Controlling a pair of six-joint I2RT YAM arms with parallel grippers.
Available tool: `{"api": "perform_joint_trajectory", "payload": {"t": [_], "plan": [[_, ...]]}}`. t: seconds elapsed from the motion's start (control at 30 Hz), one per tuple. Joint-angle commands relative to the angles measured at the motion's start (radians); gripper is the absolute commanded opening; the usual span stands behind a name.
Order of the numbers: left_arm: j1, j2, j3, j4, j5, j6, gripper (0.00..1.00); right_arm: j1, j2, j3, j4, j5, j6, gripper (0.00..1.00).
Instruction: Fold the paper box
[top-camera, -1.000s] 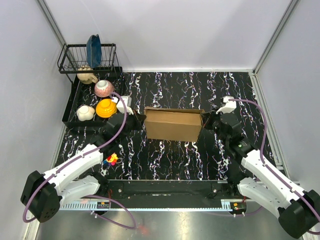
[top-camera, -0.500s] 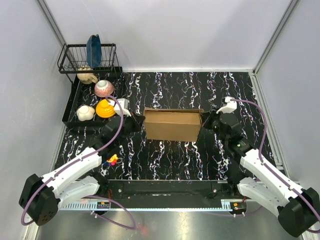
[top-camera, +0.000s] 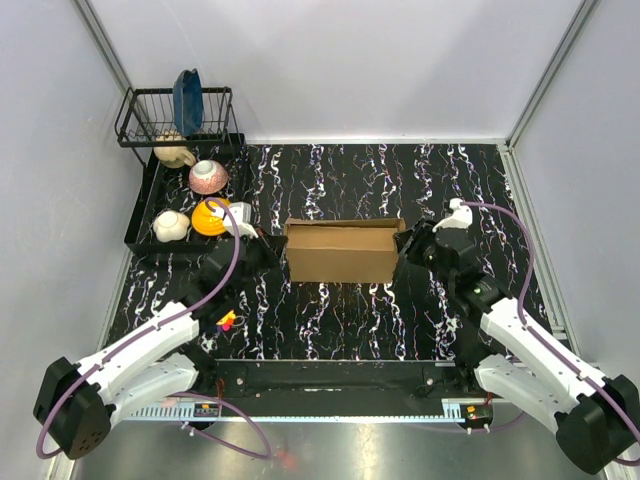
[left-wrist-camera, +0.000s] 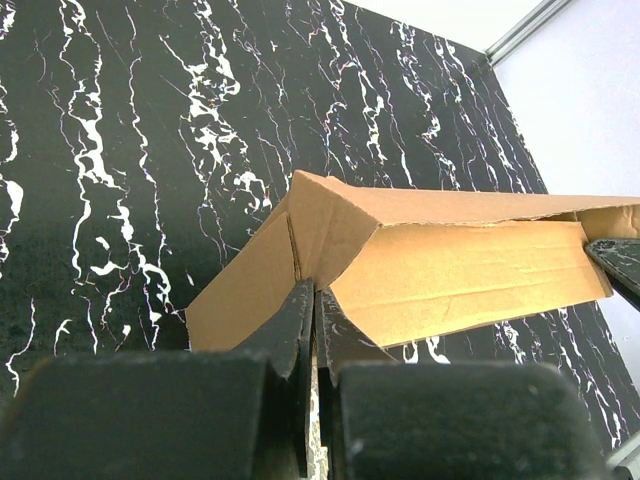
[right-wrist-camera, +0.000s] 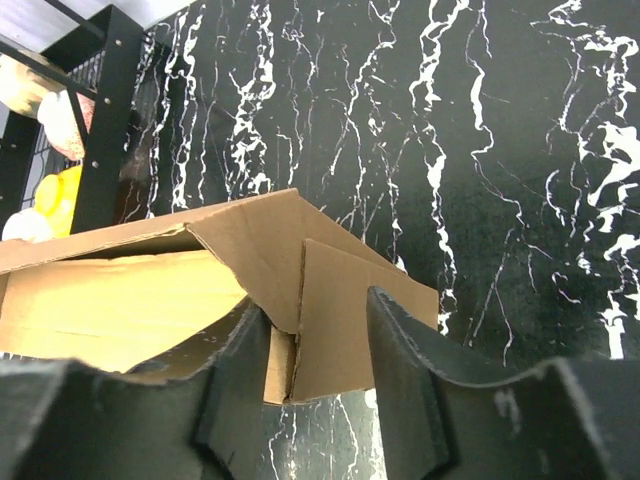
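Note:
The paper box (top-camera: 340, 252) is plain brown cardboard, standing partly folded in the middle of the black marbled table. My left gripper (top-camera: 272, 248) is at its left end. In the left wrist view the left gripper (left-wrist-camera: 315, 292) is shut, pinching the edge of the end flap where the paper box (left-wrist-camera: 450, 270) creases. My right gripper (top-camera: 405, 250) is at the right end. In the right wrist view the right gripper (right-wrist-camera: 312, 310) stands open, one finger on each side of the end flap of the paper box (right-wrist-camera: 340, 310), not squeezing it.
A black tray (top-camera: 140, 215) at the left holds a pink bowl (top-camera: 208, 176), a yellow bowl (top-camera: 210, 216) and a white bowl (top-camera: 170, 225). Behind it a wire rack (top-camera: 135, 118) holds a blue plate (top-camera: 187, 100). A small colourful toy (top-camera: 227, 320) lies near the left arm.
My right gripper has opened at the box's right end. The box and my left gripper have shifted slightly left together.

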Motion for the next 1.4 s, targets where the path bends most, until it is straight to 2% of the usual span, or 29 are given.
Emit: {"api": "perform_joint_trajectory", "payload": {"t": [0.0,0.37,0.7,0.97,1.1,1.2,1.23,1.27,1.37], "plan": [[-0.002,0.013,-0.028,-0.182,-0.054,0.016,0.00,0.006,-0.001,0.017,-0.257,-0.006,-0.017,0.50],[-0.008,0.013,-0.014,-0.232,-0.123,-0.023,0.00,0.006,-0.045,0.155,-0.220,-0.023,-0.122,0.56],[-0.016,0.011,-0.003,-0.254,-0.165,-0.041,0.00,0.006,-0.019,0.247,-0.188,-0.063,-0.152,0.62],[-0.030,0.041,0.053,-0.269,-0.166,-0.024,0.00,0.006,0.002,0.277,-0.166,-0.093,-0.155,0.63],[-0.034,0.054,0.072,-0.271,-0.166,-0.023,0.00,0.008,0.013,0.288,-0.162,-0.084,-0.172,0.58],[-0.042,0.064,0.083,-0.272,-0.168,-0.021,0.00,0.006,0.024,0.299,-0.160,-0.081,-0.189,0.44],[-0.042,0.065,0.086,-0.275,-0.169,-0.023,0.00,0.004,0.027,0.300,-0.162,-0.080,-0.194,0.33],[-0.045,0.065,0.089,-0.274,-0.171,-0.023,0.00,0.006,0.030,0.305,-0.163,-0.080,-0.198,0.29],[-0.048,0.065,0.093,-0.275,-0.171,-0.024,0.00,0.004,0.039,0.310,-0.180,-0.070,-0.212,0.26]]}}
